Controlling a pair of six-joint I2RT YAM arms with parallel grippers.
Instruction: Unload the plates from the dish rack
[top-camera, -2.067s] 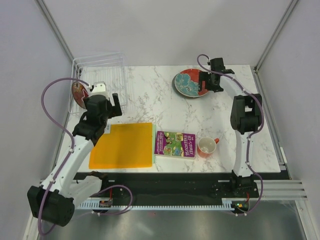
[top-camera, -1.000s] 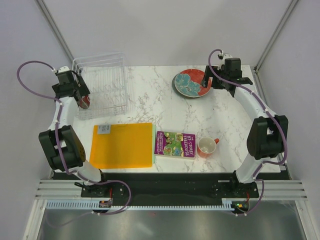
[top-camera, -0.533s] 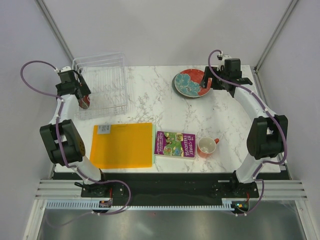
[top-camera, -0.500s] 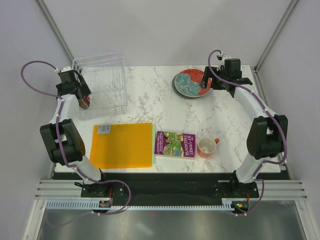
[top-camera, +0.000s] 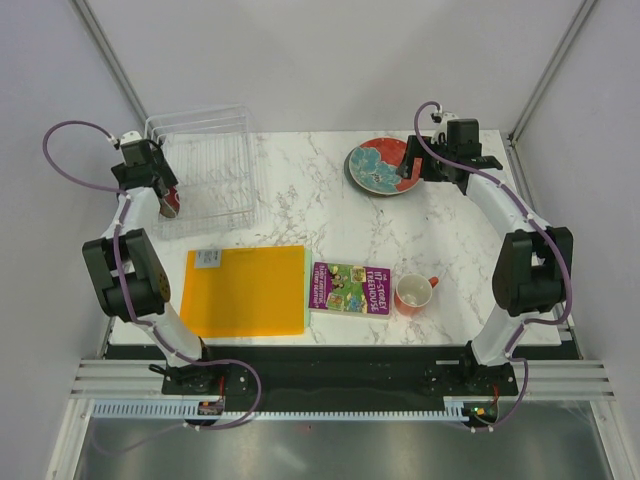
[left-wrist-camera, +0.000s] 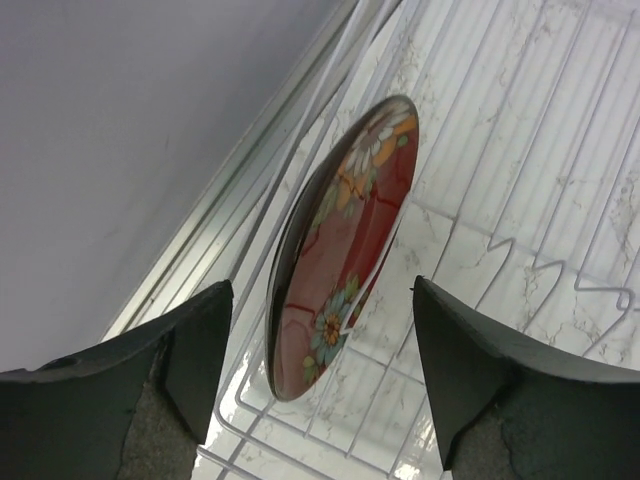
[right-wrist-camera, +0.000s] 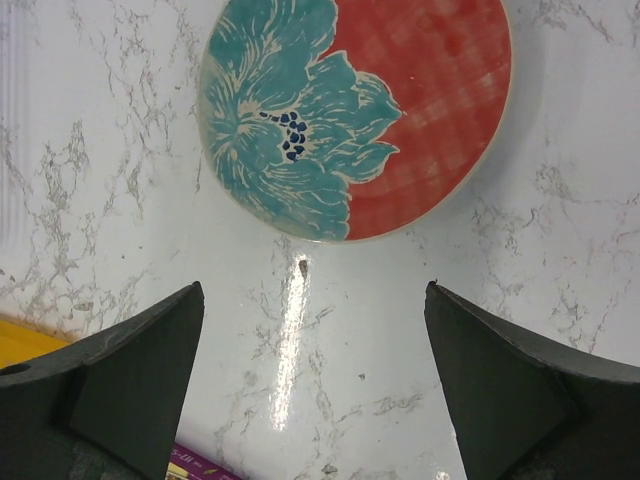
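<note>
A red plate with a flower pattern (left-wrist-camera: 345, 240) stands on edge in the clear wire dish rack (left-wrist-camera: 560, 180), at the rack's left side; it shows in the top view (top-camera: 171, 204) too, in the rack (top-camera: 205, 165). My left gripper (left-wrist-camera: 320, 370) is open, its jaws on either side of the plate's upper rim, not touching it; it shows in the top view (top-camera: 160, 190). A teal and red flower plate (right-wrist-camera: 355, 115) lies flat on the marble at the back right (top-camera: 380, 165). My right gripper (right-wrist-camera: 315, 380) is open and empty above that plate's right edge.
An orange mat (top-camera: 247, 290) with a small card (top-camera: 207, 259) lies front left. A purple book (top-camera: 350, 288) and an orange-red mug (top-camera: 413, 293) lie front centre. Grey walls stand close on the left and the right.
My left arm has swung from over the mat to the rack's left side, and in the last second has crept along the red plate. My right gripper has drawn up from the flat plate.
</note>
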